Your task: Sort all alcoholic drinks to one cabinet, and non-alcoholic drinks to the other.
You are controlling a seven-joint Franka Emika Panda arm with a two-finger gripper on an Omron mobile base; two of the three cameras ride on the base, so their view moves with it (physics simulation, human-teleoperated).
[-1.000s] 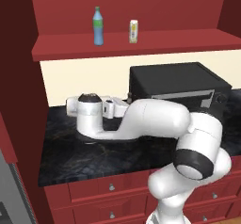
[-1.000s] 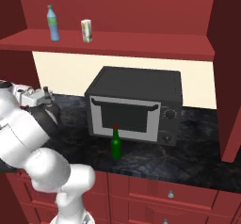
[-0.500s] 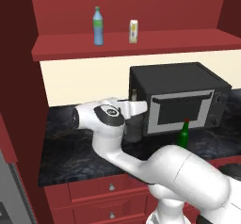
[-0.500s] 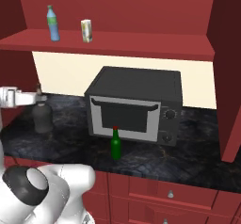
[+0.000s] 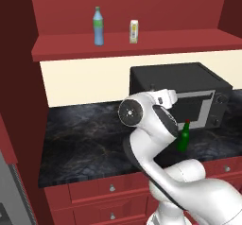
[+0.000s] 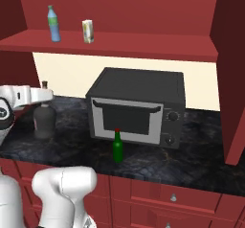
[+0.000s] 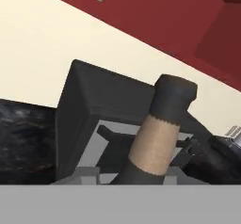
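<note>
The gripper [image 6: 44, 96] sits at the neck of the squat dark bottle [image 6: 44, 122] and, as far as I can judge, is clenched on it: in the hand view the neck with its pale label [image 7: 153, 143] rises straight out from between the jaws, close to the lens. The bottle is toward the left end of the counter [image 6: 191, 155], left of the microwave [image 6: 136, 109]. Whether its base rests on the stone or has just cleared it I cannot tell.

The step in hand looks like carrying this first of the 2 alcoholic drinks off to its cabinet. To do it well:
- lift straight up and keep the bottle upright, since a thin neck under a heavy round body invites swinging and slipping;
- swing wide of the microwave's corner;
- keep it away from the shelf [image 6: 143, 42] where the blue-tinted bottle [image 6: 53, 23] and the carton [image 6: 87, 31] stand.

The slim green bottle [image 6: 117, 146] waits near the counter's front edge, just before the microwave door.

In the left base view the arm's own wrist and hand cover the grip and the dark bottle. The fingertips themselves are hard to make out in the hand view, and the target cabinet is cut off.
</note>
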